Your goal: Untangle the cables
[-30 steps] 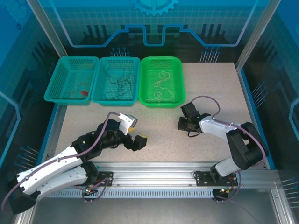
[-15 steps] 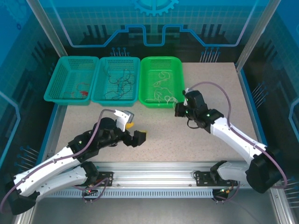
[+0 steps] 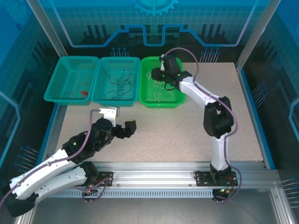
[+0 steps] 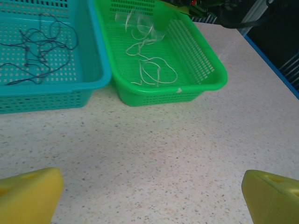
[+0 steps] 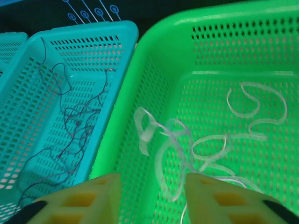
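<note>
the left gripper has edged left, fingers spread and empty over the near table. a red cable lies in the left basket and dark cables in the middle basket. whitish cables lie in the green basket, where the right gripper has swung in, fingers apart above the loops. a loop snagged on a finger could drag out when it lifts.

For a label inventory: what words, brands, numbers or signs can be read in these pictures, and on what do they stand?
No readable text anywhere.
Green basket, middle teal basket, left teal basket: plain, no labels seen.
Blue back wall: only a gear and circuit-line drawing, no letters.
</note>
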Robot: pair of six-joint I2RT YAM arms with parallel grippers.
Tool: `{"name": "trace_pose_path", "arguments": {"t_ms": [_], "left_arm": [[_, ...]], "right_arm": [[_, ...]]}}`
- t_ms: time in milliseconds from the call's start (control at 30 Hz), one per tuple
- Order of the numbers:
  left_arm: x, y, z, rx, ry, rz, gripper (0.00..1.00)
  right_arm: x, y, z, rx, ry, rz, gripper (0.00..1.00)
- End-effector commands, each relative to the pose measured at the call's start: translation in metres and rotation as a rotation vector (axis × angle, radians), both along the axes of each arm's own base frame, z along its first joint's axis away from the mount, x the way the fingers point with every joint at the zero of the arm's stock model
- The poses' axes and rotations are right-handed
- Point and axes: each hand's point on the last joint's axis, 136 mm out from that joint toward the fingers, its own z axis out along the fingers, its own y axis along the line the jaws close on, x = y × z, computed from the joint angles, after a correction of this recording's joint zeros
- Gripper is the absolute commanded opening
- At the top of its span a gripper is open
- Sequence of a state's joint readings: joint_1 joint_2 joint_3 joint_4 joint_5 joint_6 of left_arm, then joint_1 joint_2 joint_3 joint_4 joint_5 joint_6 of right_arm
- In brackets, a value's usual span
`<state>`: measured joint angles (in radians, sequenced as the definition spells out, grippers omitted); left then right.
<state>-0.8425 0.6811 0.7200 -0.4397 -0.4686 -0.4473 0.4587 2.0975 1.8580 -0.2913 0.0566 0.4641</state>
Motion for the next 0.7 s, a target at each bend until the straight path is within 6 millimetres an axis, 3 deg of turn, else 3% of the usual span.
{"name": "trace_pose_path", "arguments": {"t_ms": [0, 133, 300, 400, 500, 600, 667], "left_arm": [[0.001, 0.021, 0.008, 0.018, -0.029, 0.087, 0.99], [0.008, 0.031, 0.001, 0.059, -0.059, 0.119, 0.99], [0.028, 0.064, -0.016, 0.113, -0.074, 0.235, 0.99], [0.042, 0.09, -0.025, 0.157, -0.098, 0.322, 0.99], [0.053, 0.115, -0.036, 0.243, -0.131, 0.407, 0.99], [0.062, 0.141, -0.051, 0.312, -0.136, 0.498, 0.99], [0.069, 0.154, -0.063, 0.337, -0.14, 0.534, 0.99]], "right_arm": [[-0.008, 0.002, 0.029, -0.016, 0.0, 0.06, 0.46], [-0.039, -0.012, 0.054, -0.017, -0.042, 0.074, 0.47], [-0.109, -0.057, 0.058, -0.076, -0.123, 0.022, 0.51], [-0.151, -0.101, 0.045, -0.163, -0.186, -0.059, 0.59], [-0.181, -0.15, 0.024, -0.277, -0.248, -0.174, 0.64], [-0.192, -0.197, -0.002, -0.407, -0.295, -0.303, 0.7], [-0.19, -0.222, -0.021, -0.465, -0.281, -0.365, 0.8]]}}
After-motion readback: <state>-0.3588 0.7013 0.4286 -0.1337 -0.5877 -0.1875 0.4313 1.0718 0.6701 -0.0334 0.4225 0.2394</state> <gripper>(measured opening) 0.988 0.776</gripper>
